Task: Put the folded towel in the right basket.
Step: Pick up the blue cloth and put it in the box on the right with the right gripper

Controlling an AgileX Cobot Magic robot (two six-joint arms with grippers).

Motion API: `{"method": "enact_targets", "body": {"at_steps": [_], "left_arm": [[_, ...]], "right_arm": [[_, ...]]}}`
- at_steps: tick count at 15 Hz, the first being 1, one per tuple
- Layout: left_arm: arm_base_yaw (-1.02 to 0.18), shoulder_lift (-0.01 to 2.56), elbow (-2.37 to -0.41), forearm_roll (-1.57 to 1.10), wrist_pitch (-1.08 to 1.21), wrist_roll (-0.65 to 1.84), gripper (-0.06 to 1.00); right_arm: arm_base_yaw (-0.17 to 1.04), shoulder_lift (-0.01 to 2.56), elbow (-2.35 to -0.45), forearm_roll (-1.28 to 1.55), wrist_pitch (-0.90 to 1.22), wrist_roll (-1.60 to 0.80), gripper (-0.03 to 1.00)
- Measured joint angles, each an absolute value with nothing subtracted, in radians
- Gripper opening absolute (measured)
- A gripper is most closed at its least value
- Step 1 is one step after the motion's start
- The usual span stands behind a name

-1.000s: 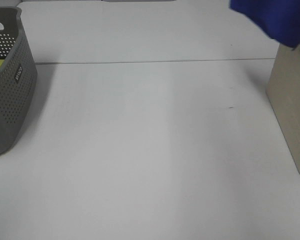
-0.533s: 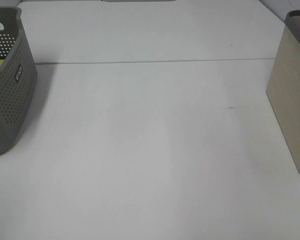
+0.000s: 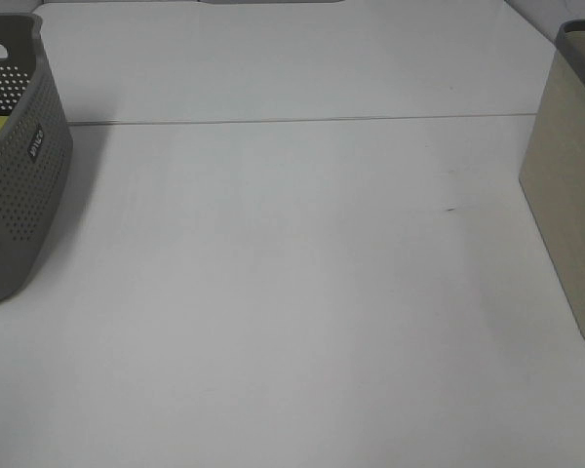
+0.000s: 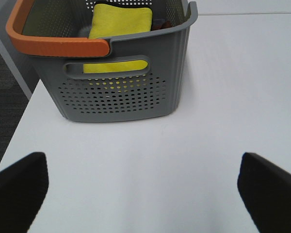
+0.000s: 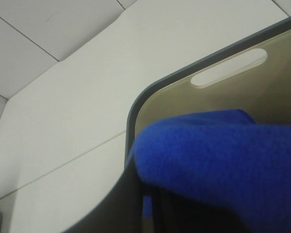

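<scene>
The folded blue towel (image 5: pixel 218 155) fills the near part of the right wrist view. My right gripper (image 5: pixel 150 208) is shut on it and holds it just above the open top of the beige right basket (image 5: pixel 194 68), close to the rim with the handle slot. One dark finger (image 5: pixel 119 204) shows beside the towel. In the high view the right basket (image 3: pixel 570 185) stands at the right edge; the towel and both arms are out of that view. My left gripper (image 4: pixel 145 194) is open and empty, high over the table in front of the grey basket (image 4: pixel 121 97).
The grey perforated left basket (image 3: pixel 15 185) with an orange handle (image 4: pixel 48 43) holds a yellow cloth (image 4: pixel 120 22). The white table (image 3: pixel 292 292) has a seam across its far part. The table's left edge and dark floor show in the left wrist view.
The blue towel was at the top right of the high view one second ago. It has since moved out of that view, over the right basket. The baskets have not moved.
</scene>
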State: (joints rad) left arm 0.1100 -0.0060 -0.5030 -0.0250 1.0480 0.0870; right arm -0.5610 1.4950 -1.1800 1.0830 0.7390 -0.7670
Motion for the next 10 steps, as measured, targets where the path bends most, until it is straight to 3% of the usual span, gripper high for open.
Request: {"method": "enact_targets", "body": {"at_steps": [10], "left_arm": [[0.11, -0.006, -0.503, -0.025, 1.048, 0.087, 0.99]], "right_arm": [[-0.561, 1.53, -0.991, 1.06, 0.775, -0.64, 0.04]]}}
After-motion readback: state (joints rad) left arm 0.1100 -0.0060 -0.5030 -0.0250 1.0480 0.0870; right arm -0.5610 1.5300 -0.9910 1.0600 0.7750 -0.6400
